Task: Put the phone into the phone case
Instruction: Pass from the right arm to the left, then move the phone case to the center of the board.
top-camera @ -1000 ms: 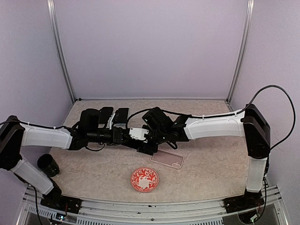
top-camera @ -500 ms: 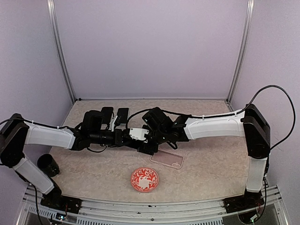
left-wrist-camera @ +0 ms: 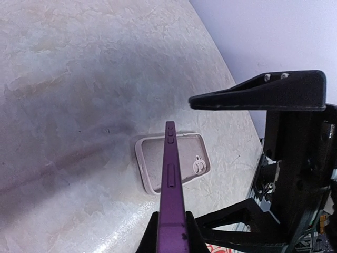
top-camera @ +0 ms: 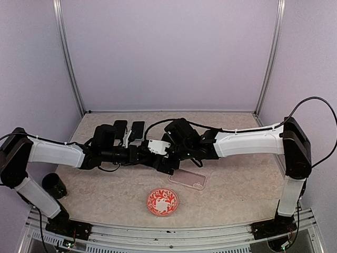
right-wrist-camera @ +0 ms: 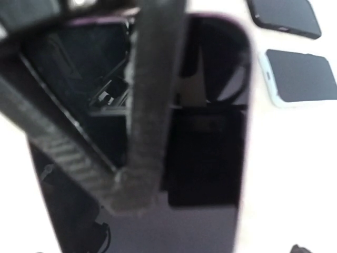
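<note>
ON EDGE OVER THE CASE: The left gripper (left-wrist-camera: 172,234) is clamped on the near end of the purple phone (left-wrist-camera: 170,168), holding it on its thin edge above the table (left-wrist-camera: 63,79), with the phone's long axis running straight out from the fingers. The right gripper (top-camera: 166,159) faces the phone's broad side with its 2 fingers spread wide and holds nothing; whether it touches the phone cannot be told. The case (left-wrist-camera: 184,150) lies flat on the table, open side up. In the left wrist view it sits below the phone's far end, and the 2 are apart. From above, the case lies just toward the near edge from where the grippers meet, its long axis running left to right, roughly in line with the left arm. The left arm, which has the phone, looks the better placed of the 2. The coming move appears to turn on a quarter roll, since the phone stands on edge while the case lies flat. The phone would have to be laid level and lowered with its camera end over the lens cutout (left-wrist-camera: 198,166); which end of the phone that is cannot be seen
</note>
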